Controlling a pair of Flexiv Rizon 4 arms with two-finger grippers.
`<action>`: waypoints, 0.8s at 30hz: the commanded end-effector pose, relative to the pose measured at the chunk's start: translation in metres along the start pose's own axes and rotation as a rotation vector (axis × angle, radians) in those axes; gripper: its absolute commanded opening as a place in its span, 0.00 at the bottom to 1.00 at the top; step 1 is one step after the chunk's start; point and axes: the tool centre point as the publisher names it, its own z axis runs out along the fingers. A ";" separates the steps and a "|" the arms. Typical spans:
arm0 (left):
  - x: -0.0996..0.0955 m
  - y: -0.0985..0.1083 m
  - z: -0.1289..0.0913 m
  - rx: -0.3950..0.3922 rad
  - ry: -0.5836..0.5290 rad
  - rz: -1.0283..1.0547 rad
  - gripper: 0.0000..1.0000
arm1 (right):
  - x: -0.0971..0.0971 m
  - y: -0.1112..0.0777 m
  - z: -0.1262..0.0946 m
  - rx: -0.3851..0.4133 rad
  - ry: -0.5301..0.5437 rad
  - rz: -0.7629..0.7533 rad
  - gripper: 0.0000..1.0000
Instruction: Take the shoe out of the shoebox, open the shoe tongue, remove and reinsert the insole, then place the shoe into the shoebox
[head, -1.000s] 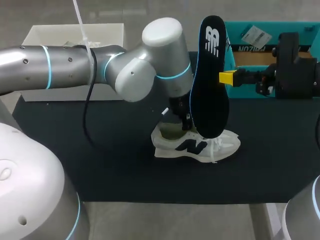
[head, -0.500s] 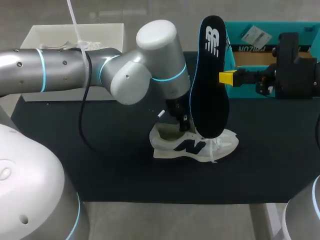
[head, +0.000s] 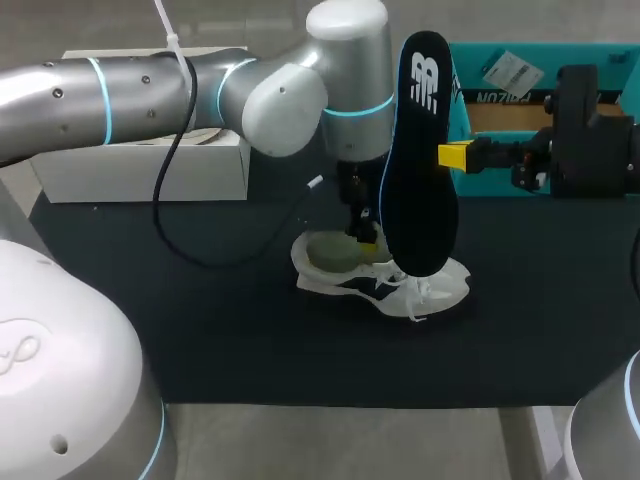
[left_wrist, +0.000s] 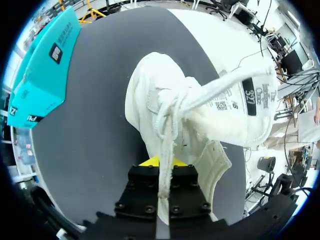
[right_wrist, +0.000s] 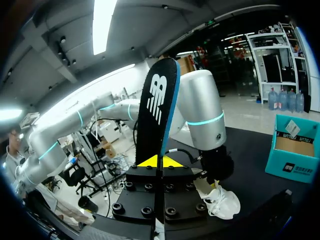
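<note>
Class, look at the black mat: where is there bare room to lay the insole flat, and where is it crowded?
Free: the front strip of the black mat between the white sneaker and the near edge; also the stretch between sneaker and white rectangular box. Crowded: mid-mat, where the left gripper and the upright black insole cluster at the sneaker.

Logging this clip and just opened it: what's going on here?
The right gripper has its jaws shut on the black insole, holding it upright near the white shoe. The left gripper grips the shoe at its tongue and laces, on the black mat. The insole is out of the shoe. The teal shoebox stands open behind, without the shoe.
</note>
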 end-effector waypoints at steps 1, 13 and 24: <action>-0.006 0.005 -0.019 -0.060 0.143 0.187 0.00 | 0.000 -0.001 0.003 -0.002 -0.004 0.001 0.00; -0.016 0.019 -0.037 -0.169 0.414 0.842 0.00 | 0.000 -0.001 0.003 -0.002 -0.004 0.001 0.00; -0.019 0.026 -0.045 -0.371 0.357 1.393 0.00 | 0.000 -0.001 0.003 -0.002 -0.004 0.001 0.00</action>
